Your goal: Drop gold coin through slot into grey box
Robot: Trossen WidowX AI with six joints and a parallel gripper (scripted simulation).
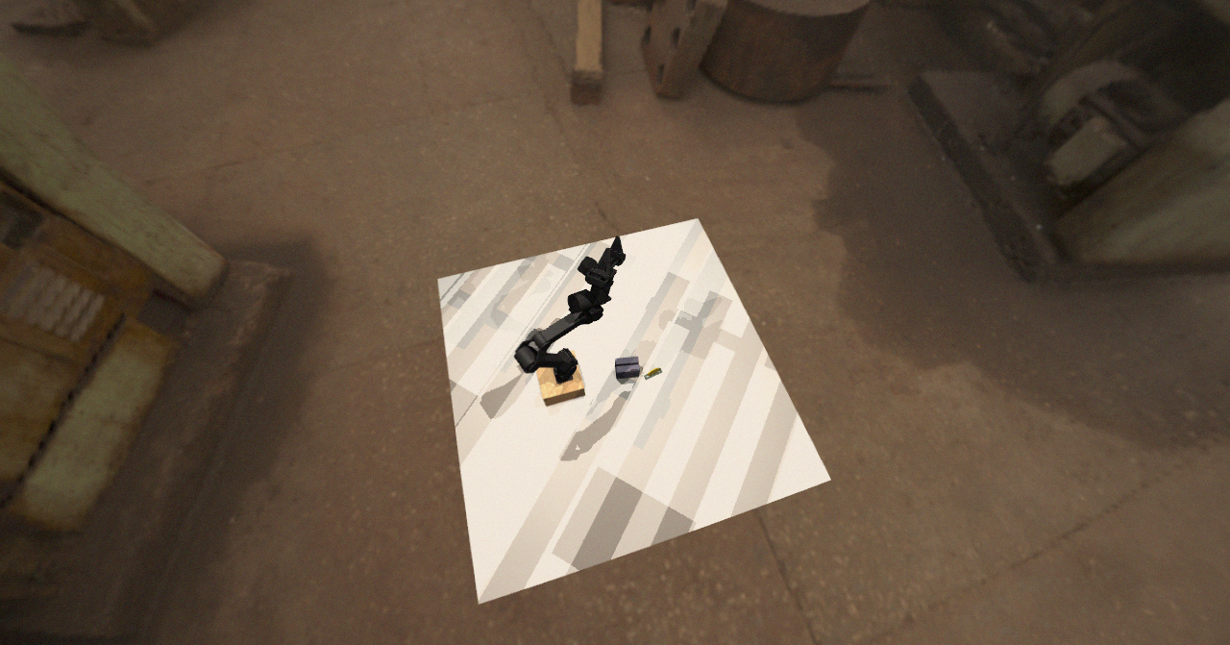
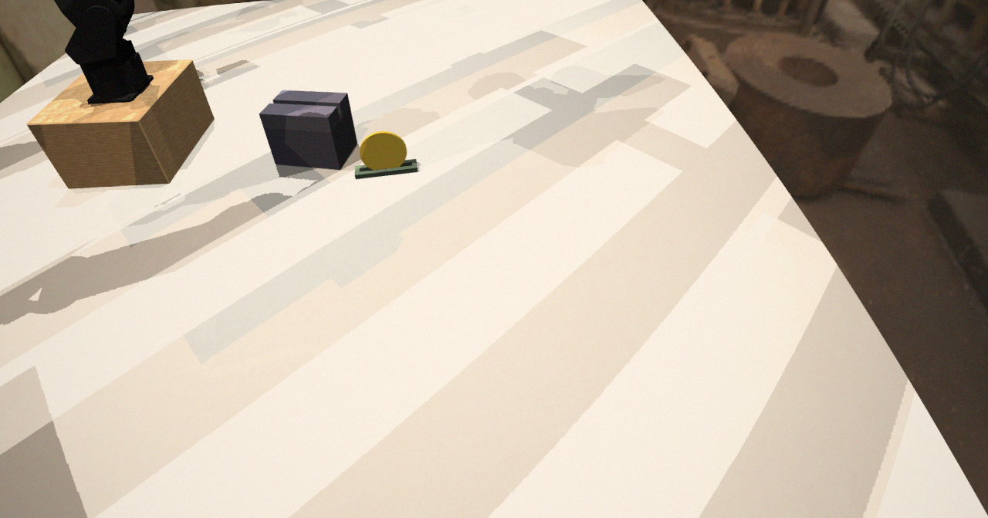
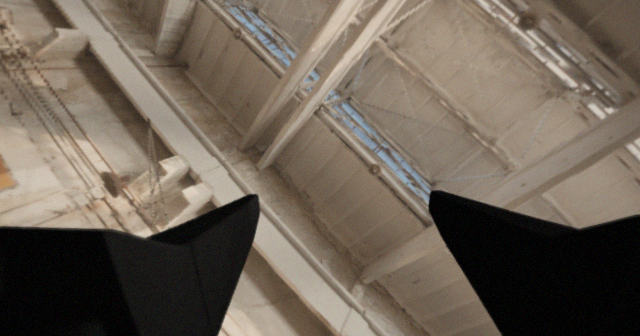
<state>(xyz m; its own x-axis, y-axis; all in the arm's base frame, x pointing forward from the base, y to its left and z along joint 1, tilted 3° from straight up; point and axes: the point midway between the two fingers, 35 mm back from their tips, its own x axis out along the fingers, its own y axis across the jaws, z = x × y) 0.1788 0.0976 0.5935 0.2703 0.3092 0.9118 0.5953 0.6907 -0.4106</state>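
The gold coin (image 2: 383, 150) (image 1: 653, 373) stands on its edge in the dark-green holder (image 2: 404, 168). The grey box (image 2: 309, 128) (image 1: 627, 367) with a narrow slot in its lid stands right beside it, on the side toward the arm's base. My gripper (image 3: 345, 202) (image 1: 616, 245) is open and empty. It is raised high and points upward at the ceiling, far from the coin and the box. Neither the coin nor the box shows in the wrist view.
The arm stands on a wooden block (image 2: 117, 131) (image 1: 562, 387) near the box. All rest on a pale striped table top (image 2: 553, 307) (image 1: 671, 486). Workshop clutter and a round stump (image 1: 787, 26) lie on the floor beyond the table.
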